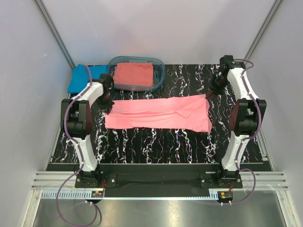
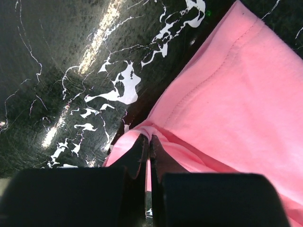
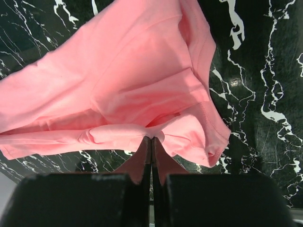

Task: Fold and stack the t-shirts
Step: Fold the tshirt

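"Both ends are pinched, so what makes this fold come out clean?"

"Moving the two arms as a pair, I'd say. The left gripper (image 1: 108, 101) holds the middle of the left end and the right gripper (image 1: 209, 93) the far right corner of the pink t-shirt (image 1: 158, 113), which lies as a long band across the black marbled mat (image 1: 156, 142). If one side leads, the band skews, so the lift should be level and the edge carried evenly to wherever it is to land."

"How sure is the grip?"

"In both wrist views the jaws are pressed together with only a small pucker of pink cloth between the tips. It's a thin bite, right at the edge, so I'd judge a slow lift safer than a snatch. A slipped edge would mean grasping again."

"Where does the rest of the cloth sit from the jaws?"

"In the left wrist view it spreads up and to the right of the tips, flat on the mat. In the right wrist view it fans out above and to the left, with a stitched hem curling just beside the tips on the right."

"And the others?"

"A coral-red t-shirt (image 1: 135, 74) lies folded inside the clear tub (image 1: 161, 71), just behind the band. A blue t-shirt (image 1: 83, 78) sits at the far left, beside the tub. Neither gripper touches them"
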`<state>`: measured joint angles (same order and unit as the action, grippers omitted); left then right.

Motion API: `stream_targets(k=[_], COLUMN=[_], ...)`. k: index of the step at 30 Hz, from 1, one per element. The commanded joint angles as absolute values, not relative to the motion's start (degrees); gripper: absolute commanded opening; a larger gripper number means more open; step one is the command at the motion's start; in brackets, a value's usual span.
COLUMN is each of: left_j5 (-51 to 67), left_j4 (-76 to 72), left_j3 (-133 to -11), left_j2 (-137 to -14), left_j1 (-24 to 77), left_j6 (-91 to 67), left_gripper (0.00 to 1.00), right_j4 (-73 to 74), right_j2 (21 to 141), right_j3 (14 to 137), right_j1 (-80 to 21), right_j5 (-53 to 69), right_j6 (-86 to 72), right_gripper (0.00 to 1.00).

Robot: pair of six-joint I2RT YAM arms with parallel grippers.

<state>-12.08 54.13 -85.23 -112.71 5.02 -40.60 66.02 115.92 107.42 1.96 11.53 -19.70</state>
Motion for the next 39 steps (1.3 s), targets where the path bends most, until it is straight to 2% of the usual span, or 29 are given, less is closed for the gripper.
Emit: stream_targets(k=[1, 11, 15, 18, 22, 23, 27, 30, 33, 35, 39], left_j5=[-11.5, -11.2, -11.8, -11.9, -13.4, -13.6, -16.1, -16.9, -17.4, -17.5, -9.4], left_j4=[53.3, 53.7, 53.7, 53.7, 53.7, 53.7, 53.0, 52.7, 52.7, 52.3, 47.7], left_j3=[-88.9, -90.5, -90.8, -91.1, -91.4, -91.5, -90.9, -89.6, -87.5, -84.8, -78.7], left_j2=[-113.4, -115.8, -116.3, -116.5, -115.2, -114.7, -110.9, -106.6, -102.2, -99.5, -92.2], left_j1=[4.7, 4.7, 4.7, 4.7, 4.6, 4.7, 5.2, 6.1, 7.8, 8.8, 11.6], left_j6=[-39.7, -39.6, -39.4, -39.2, -38.9, -38.4, -36.8, -35.2, -34.1, -33.3, -31.0], left_gripper=[0.0, 0.0, 0.04, 0.1, 0.26, 0.33, 0.45, 0.54, 0.58, 0.6, 0.59], right_j4=[66.7, 67.4, 67.3, 67.1, 66.8, 66.9, 65.0, 64.2, 63.0, 63.6, 65.9], right_j2=[116.9, 122.8, 124.4, 125.2, 127.0, 127.5, 130.8, 135.4, 137.9, 136.2, 129.7], right_j3=[111.9, 117.5, 118.6, 119.1, 120.6, 121.1, 123.7, 126.7, 131.8, 133.5, 129.0], right_j1=[2.4, 2.4, 2.4, 2.4, 2.4, 2.4, 2.5, 2.5, 2.5, 2.6, 2.4], right_j5=[11.9, 13.7, 14.3, 14.8, 16.1, 16.8, 19.2, 22.8, 24.0, 20.4, 20.0], right_j6=[-19.0, -19.3, -19.3, -19.5, -20.6, -21.1, -24.3, -27.9, -30.0, -29.3, -25.5], right_gripper=[0.0, 0.0, 0.0, 0.0, 0.02, 0.02, 0.04, 0.19, 0.43, 0.6, 0.64])
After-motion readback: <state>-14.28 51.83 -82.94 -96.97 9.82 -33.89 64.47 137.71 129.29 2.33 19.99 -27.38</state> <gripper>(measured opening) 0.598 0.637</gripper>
